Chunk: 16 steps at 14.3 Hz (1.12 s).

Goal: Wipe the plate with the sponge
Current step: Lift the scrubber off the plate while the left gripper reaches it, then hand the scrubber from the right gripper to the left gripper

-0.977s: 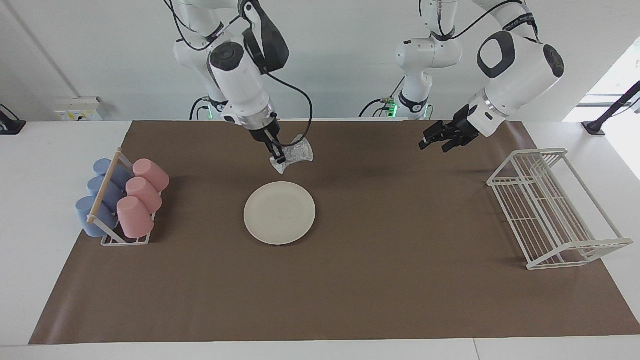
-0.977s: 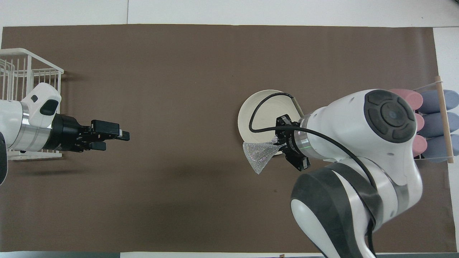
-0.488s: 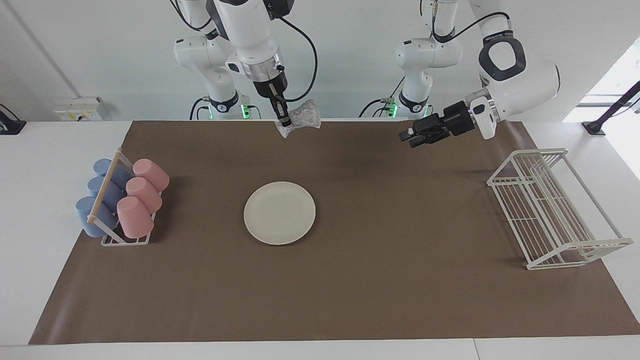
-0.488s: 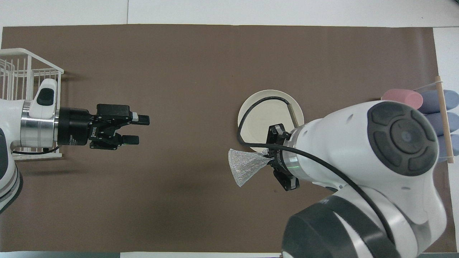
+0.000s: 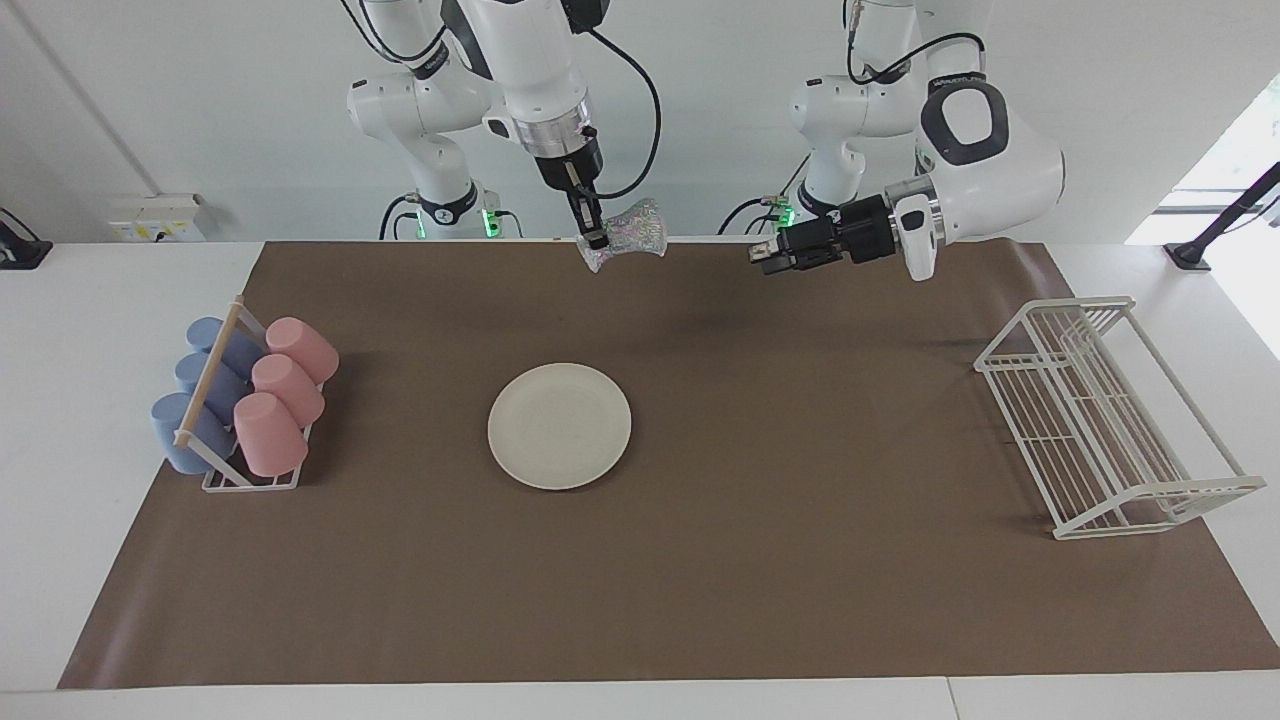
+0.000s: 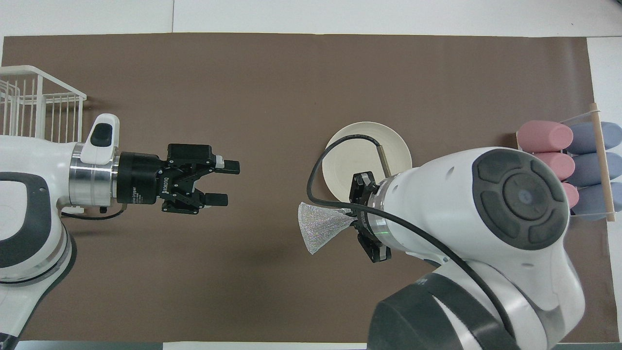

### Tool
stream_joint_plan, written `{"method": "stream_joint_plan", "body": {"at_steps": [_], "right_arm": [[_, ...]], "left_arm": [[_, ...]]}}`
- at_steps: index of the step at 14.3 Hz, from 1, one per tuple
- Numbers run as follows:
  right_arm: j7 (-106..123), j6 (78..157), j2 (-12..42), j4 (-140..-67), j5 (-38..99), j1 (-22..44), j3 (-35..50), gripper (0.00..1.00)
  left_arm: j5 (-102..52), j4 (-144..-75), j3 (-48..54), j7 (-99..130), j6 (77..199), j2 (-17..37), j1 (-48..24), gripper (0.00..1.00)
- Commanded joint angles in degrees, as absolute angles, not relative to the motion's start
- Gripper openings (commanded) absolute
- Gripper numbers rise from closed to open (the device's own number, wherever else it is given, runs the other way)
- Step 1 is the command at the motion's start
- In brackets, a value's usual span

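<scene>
The plate lies flat on the brown mat in the middle of the table, bare and with nothing touching it. A second ago the right end effector hung well above the plate's robot-side rim. It has since risen and drawn back, and is now high over the mat just past that rim, still close to the plate. It remains clenched on one corner of the sponge, which fans out toward the left arm's end. The left end effector, released with its fingers spread, has swung in from the wire rack toward the sponge. This looks like a handover being set up rather than wiping, which has apparently not yet begun.
</scene>
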<state>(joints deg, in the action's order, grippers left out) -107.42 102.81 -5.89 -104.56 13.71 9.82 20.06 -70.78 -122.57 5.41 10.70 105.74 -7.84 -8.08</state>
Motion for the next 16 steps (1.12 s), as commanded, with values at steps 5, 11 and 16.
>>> {"method": "stream_joint_plan", "body": {"at_steps": [5,11,16], "right_arm": [[-108.1,103.2,-5.2,-103.6,12.8,9.1,20.5,0.00],[-106.0,105.2,-5.2,-104.3,12.8,7.2,20.4,0.00],[-105.9,105.3,-5.2,-104.3,12.8,7.3,20.4,0.00]], "left_arm": [[-80.6,-127.1,4.8,15.1,114.9,-9.7,-19.7,1.00],[-85.2,-128.1,4.8,18.2,124.6,-9.8,-27.7,0.52],[-85.7,-126.9,4.7,21.7,125.4,-9.3,-27.7,0.00]]}}
